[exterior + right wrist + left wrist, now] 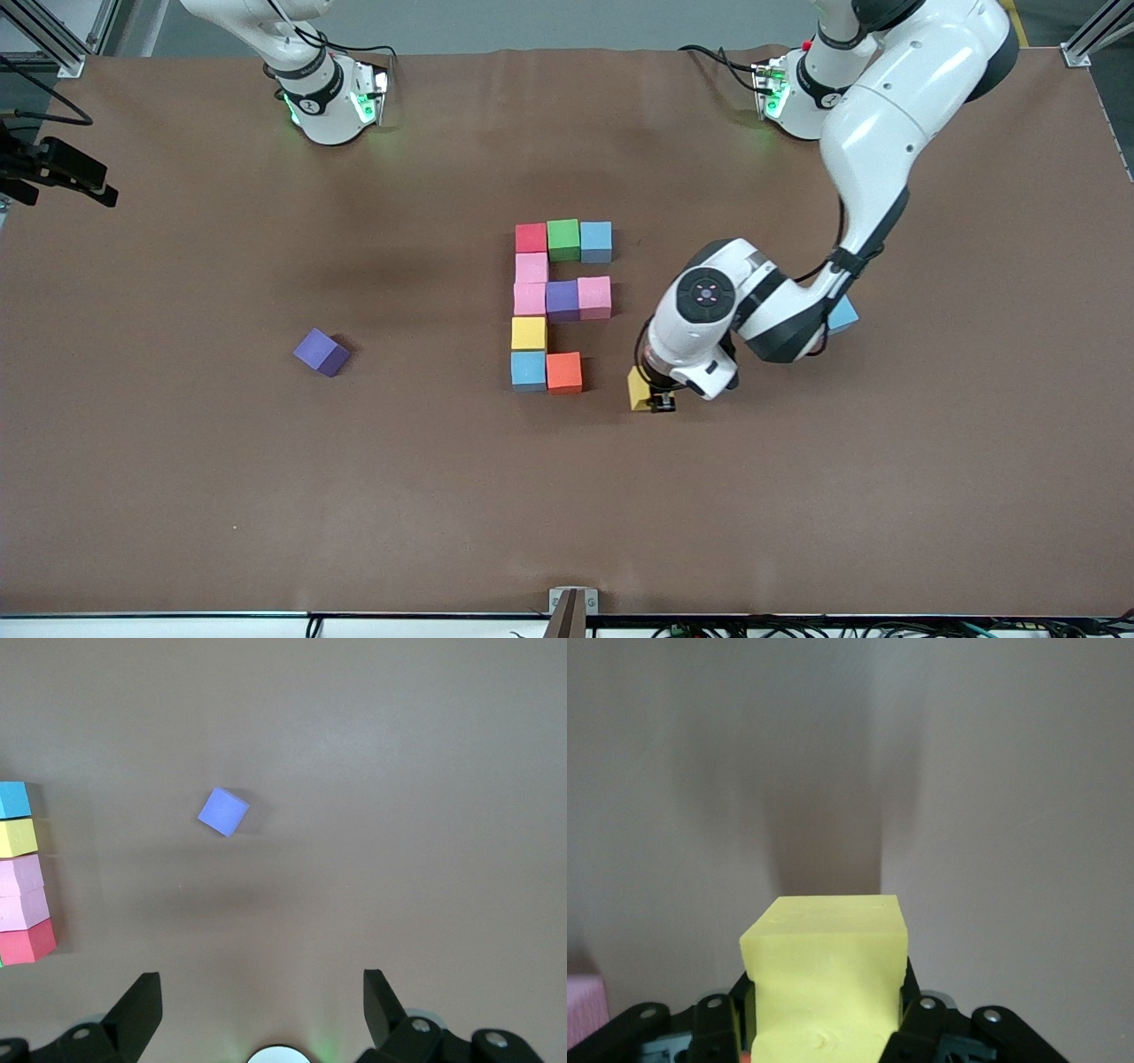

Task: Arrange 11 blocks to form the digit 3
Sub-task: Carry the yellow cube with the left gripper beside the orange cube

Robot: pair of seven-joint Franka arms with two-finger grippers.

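My left gripper [657,400] [828,997] is shut on a yellow block [639,388] [828,974], low over the table, a short gap from the orange block [564,372] toward the left arm's end. The figure is made of a red [531,237], green [563,239], blue [595,241] row, a pink block [532,267], a pink [530,299], purple [562,299], pink [594,297] row, a yellow block [529,333], then a blue block [528,370] beside the orange one. My right gripper [261,979] is open, high over the table, with nothing between its fingers.
A loose purple block [321,352] [222,811] lies toward the right arm's end of the table. A light blue block [844,315] is partly hidden by the left arm. My black right gripper [62,168] sticks in at the table's edge.
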